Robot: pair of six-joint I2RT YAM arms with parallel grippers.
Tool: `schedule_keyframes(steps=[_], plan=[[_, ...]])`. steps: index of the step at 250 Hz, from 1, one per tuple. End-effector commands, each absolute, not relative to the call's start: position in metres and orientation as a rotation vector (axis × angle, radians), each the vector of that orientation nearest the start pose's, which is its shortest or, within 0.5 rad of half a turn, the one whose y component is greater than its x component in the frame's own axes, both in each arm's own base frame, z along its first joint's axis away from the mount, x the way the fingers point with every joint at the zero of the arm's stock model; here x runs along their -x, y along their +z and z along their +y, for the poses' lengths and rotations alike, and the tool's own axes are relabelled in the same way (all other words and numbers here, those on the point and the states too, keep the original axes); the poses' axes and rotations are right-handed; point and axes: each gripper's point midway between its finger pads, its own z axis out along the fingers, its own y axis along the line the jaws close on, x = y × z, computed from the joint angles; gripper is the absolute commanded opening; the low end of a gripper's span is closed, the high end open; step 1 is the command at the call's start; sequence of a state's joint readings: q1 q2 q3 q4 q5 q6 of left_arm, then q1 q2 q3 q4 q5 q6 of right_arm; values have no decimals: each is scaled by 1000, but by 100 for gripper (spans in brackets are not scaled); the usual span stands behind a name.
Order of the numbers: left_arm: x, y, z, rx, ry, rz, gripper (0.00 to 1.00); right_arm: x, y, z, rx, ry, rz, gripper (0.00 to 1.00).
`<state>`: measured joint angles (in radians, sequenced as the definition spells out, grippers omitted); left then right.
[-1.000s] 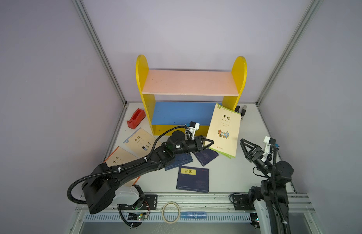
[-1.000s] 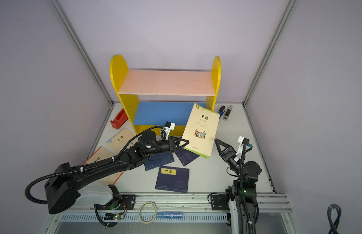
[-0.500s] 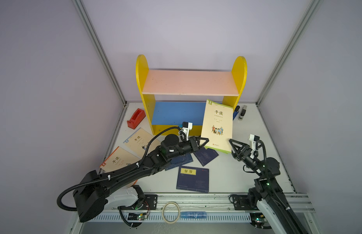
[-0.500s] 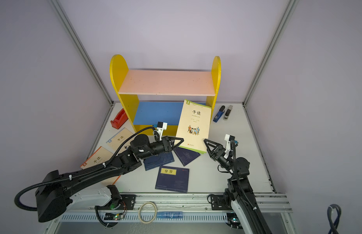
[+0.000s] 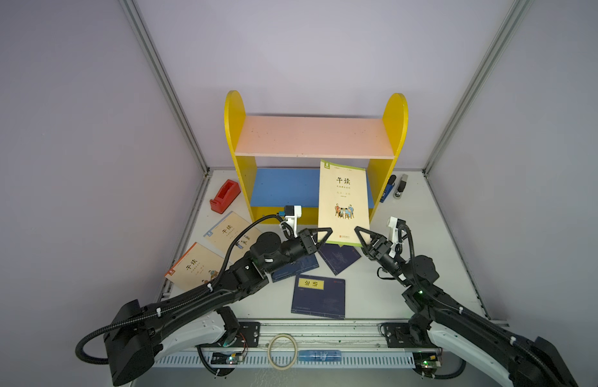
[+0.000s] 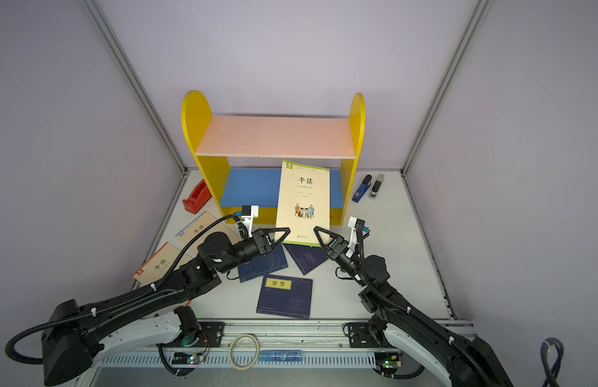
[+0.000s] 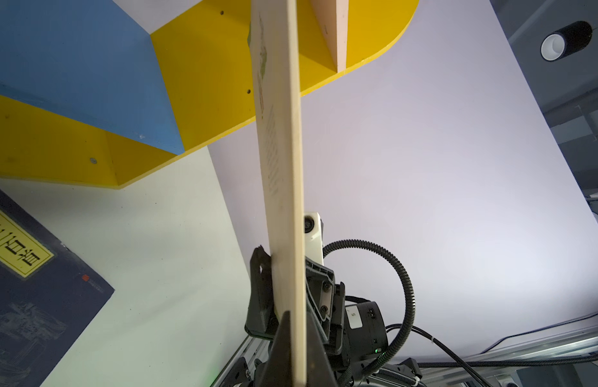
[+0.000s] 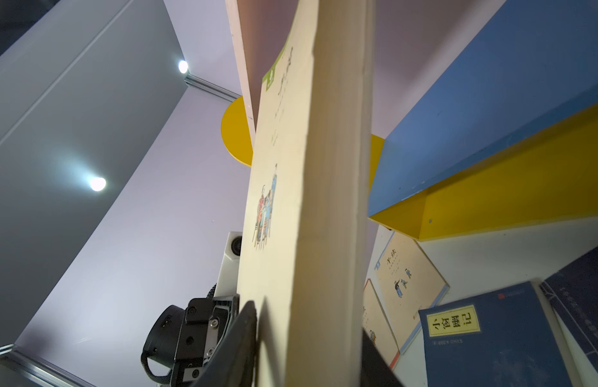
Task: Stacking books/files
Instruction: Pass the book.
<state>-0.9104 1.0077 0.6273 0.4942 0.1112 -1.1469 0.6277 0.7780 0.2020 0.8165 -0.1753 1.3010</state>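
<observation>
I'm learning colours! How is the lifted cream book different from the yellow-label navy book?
The cream book stands upright in the left gripper; the navy book lies flat on the table. The cream book shows cartoon people; the navy book a yellow label. Both are thin paperbacks.

Paper, painted board, plastic and metal.
The upright cream book (image 5: pixel 343 201) has a matt paper cover and a matt page edge (plainest in the wrist views); the navy book (image 5: pixel 321 301) at 6 o'clock looks faintly satiny. The shelf (image 5: pixel 311 137) is smooth painted board, the tape dispenser (image 5: pixel 224 201) at 10 o'clock red plastic, the frame rails (image 5: pixel 166 87) dull metal.
</observation>
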Motion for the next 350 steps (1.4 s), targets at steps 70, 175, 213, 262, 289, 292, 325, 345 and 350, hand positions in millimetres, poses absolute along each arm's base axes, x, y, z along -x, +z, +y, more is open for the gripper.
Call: schedule_keyframes(steps=[70, 175, 213, 262, 289, 292, 325, 345, 350], plan=[[-217, 322, -295, 166, -1685, 1668, 0, -222, 295, 208, -320, 1691, 1422, 0], [-211, 330, -286, 103, -1639, 1686, 37, -212, 298, 205, -303, 1689, 1430, 0], [-215, 340, -265, 97, -1635, 1670, 60, -205, 305, 206, -288, 1742, 1407, 0], [-220, 358, -252, 6, -1664, 1635, 75, -196, 311, 217, -251, 1802, 1407, 0], [-227, 359, -246, 0, -1628, 1655, 76, -190, 314, 225, -222, 1831, 1404, 0], [-228, 359, -245, 3, -1626, 1655, 76, -190, 314, 226, -221, 1834, 1406, 0], [-239, 352, -229, 55, -1572, 1663, 80, -185, 318, 232, -192, 1852, 1399, 0], [-246, 345, -217, 97, -1535, 1673, 82, -182, 319, 233, -177, 1855, 1393, 0], [-248, 343, -213, 110, -1524, 1673, 83, -181, 320, 233, -176, 1854, 1390, 0]])
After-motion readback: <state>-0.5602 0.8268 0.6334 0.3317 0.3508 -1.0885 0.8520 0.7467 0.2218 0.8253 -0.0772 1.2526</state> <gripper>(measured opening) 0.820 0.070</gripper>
